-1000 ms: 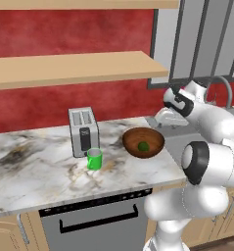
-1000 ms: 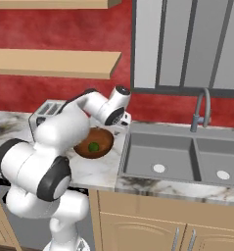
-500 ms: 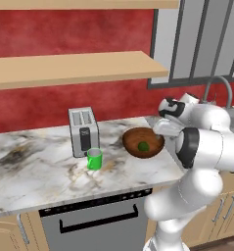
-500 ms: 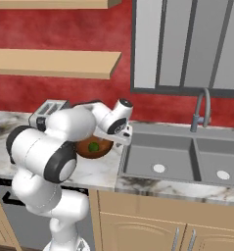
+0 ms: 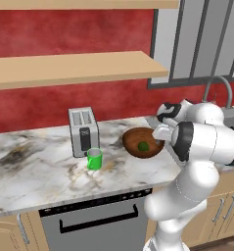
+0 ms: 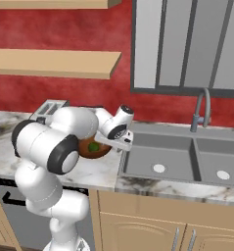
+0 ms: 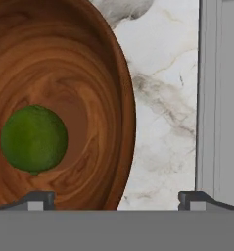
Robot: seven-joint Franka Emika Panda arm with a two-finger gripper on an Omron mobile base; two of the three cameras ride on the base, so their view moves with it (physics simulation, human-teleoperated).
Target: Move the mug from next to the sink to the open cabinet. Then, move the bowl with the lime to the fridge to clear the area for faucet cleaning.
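My pincer [image 7: 116, 198] hangs wide open over the bowl's [image 7: 64, 98] rim beside the sink [image 6: 187, 157], lime [image 7: 34, 139] inside, mug [image 5: 94, 158] not yet moved from the counter — a shallow rim pinch risks tipping the bowl and rolling the lime out.

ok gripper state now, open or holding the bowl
Gripper: open, holding nothing, its fingertips straddling the rim of the bowl.

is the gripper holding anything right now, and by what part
Nothing is held. The gripper is open above the bowl, its fingers straddling the rim without closing on it; the lime lies inside.
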